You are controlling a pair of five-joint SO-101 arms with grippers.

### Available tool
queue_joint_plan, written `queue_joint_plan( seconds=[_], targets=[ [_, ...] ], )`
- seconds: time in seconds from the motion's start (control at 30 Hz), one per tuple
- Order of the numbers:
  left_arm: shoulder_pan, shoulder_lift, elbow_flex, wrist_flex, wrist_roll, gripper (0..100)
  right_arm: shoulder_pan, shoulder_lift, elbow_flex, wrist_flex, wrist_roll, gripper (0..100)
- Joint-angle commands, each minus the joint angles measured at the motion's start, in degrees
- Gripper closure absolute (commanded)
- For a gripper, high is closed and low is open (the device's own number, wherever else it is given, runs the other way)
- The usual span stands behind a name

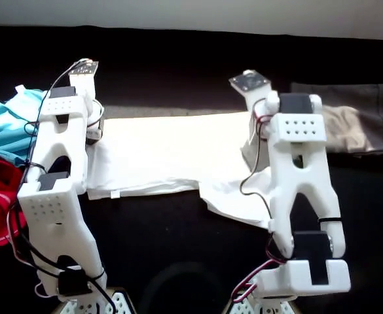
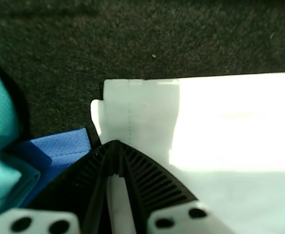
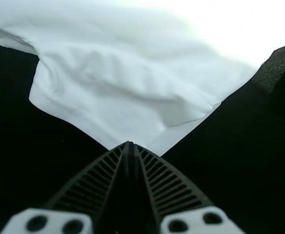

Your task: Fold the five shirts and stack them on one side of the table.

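On the black fabric desk (image 1: 145, 248) the plain white shirt (image 1: 171, 154) lay spread at centre, left claw (image 2: 114, 146) resting shut on its left edge and right claw (image 3: 128, 145) shut and empty above it; a folded grey shirt (image 1: 348, 121) sat far right.

White shirt (image 1: 158, 157) lies spread across dark table (image 1: 178, 65).

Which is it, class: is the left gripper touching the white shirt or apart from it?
Touching. The left wrist view shows the left gripper shut, with its tips resting on the white shirt.
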Motion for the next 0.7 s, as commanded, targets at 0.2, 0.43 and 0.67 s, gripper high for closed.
queue_joint_plan(
  seconds=[0.2,0.43,0.67],
  targets=[
    [0.7,1.2,-1.6,-1.0,0.2,99,0.2,-12.1,35.6,-27.2,2.0,99.0],
    [0.7,1.3,-1.6,-1.0,0.2,99,3.9,-12.0,39.2,-30.6,3.3,99.0],
    [0.7,1.3,-1.6,-1.0,0.2,99,13.1,-12.1,39.3,-30.4,12.0,99.0]
  ],
)
